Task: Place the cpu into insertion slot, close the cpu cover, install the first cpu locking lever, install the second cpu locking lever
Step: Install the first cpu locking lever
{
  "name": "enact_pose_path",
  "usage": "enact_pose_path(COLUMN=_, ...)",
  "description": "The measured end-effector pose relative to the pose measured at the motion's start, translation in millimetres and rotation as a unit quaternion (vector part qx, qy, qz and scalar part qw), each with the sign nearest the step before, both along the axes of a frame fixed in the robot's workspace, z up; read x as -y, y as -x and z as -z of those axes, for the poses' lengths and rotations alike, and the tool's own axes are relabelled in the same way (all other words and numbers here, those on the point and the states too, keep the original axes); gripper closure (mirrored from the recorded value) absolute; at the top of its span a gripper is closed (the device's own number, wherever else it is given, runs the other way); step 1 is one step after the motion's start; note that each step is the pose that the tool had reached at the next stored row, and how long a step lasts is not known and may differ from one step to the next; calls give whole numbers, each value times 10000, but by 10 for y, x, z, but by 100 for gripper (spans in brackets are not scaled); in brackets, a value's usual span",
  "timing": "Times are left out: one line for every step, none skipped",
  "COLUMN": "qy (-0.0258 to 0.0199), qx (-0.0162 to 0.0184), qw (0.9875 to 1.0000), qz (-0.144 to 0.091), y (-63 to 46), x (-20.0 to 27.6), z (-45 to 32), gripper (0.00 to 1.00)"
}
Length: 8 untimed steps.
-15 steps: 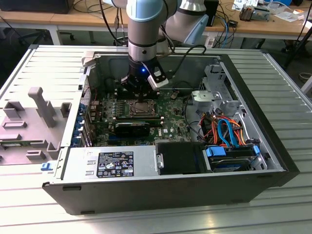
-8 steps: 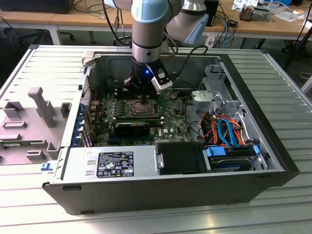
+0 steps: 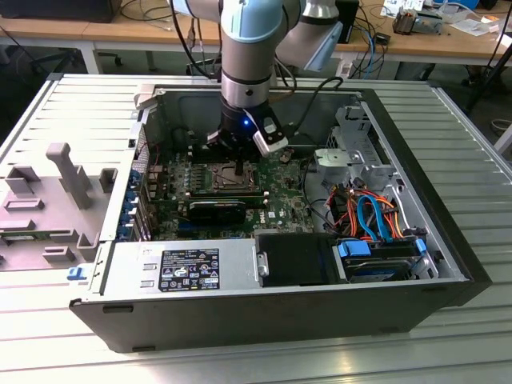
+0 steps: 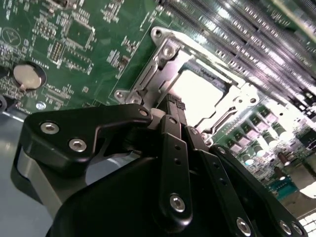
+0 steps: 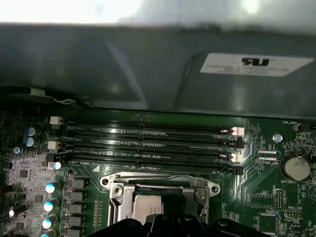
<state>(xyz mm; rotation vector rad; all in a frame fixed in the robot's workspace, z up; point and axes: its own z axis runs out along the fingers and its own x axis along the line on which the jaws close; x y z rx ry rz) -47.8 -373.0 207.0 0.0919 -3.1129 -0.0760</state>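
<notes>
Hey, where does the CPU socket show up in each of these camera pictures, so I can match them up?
Exterior view: the insertion slot sits mid-board, directly beneath the gripper.
Second wrist view: the silver-framed slot lies just beyond the fingertips.
First wrist view: the slot is at the gripper's edge, beside the memory slots.
Shared landmark: the coin battery.

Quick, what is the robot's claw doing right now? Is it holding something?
Gripper: jaws shut together, nothing visibly held, tips down at the edge of the insertion slot, where the cpu already sits.
</notes>
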Motion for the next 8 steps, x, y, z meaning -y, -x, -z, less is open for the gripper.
enact_pose_path(qy=1, qx=0, qw=10000, qz=2, y=-2, x=13, z=0, gripper=89)
enact_pose_path(qy=2, qx=-2, qw=10000, qz=5, y=-5, x=36, z=0, gripper=89)
enact_pose_path(qy=2, qx=-2, qw=10000, qz=7, y=-6, x=52, z=0, gripper=89)
enact_pose_path(qy=3, qx=-4, qw=10000, qz=10, y=-8, x=80, z=0, gripper=89)
enact_pose_path(qy=3, qx=-6, qw=10000, qz=14, y=-13, x=112, z=0, gripper=89)
enact_pose_path(qy=3, qx=-7, qw=10000, qz=16, y=-15, x=125, z=0, gripper=89)
enact_pose_path(qy=3, qx=-8, qw=10000, qz=17, y=-18, x=133, z=0, gripper=89)
enact_pose_path(qy=2, qx=-7, qw=10000, qz=17, y=-22, x=136, z=-5, gripper=89)
